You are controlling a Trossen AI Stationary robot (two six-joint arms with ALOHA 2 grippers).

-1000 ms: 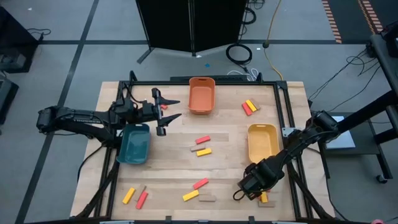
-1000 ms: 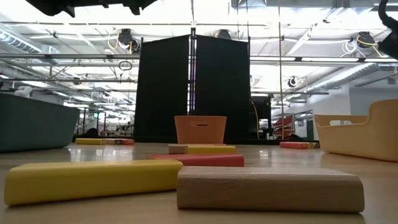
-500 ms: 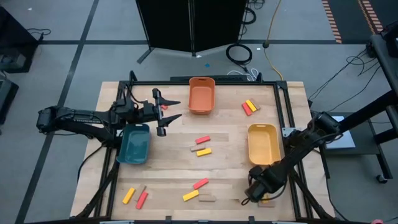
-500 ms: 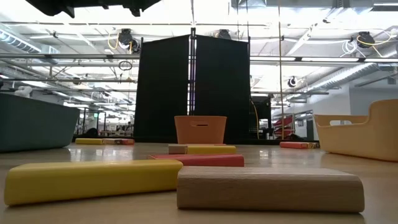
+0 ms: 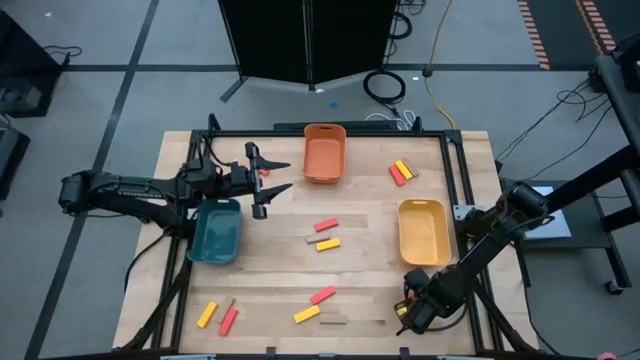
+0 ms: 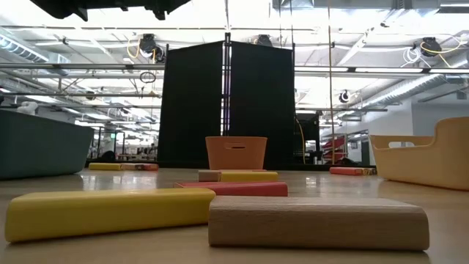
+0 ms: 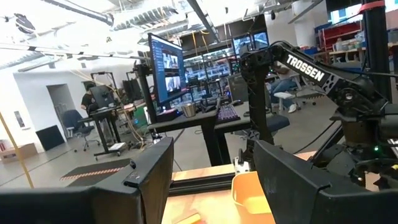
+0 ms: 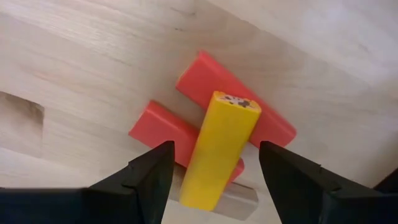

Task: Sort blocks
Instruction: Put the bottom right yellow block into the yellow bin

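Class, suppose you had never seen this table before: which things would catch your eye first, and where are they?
Three bright bins stand out: an orange bin at the far edge, a yellow bin on the right and a teal bin on the left. The right pincer is low over the near right corner, open around a yellow block lying across two red blocks.

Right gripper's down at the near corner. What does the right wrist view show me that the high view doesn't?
Right wrist only: a yellow block lying across two red blocks, between the open fingers. High only: the orange bin, teal bin, yellow bin, and the waiting left gripper. Both: the right gripper and the wooden table.
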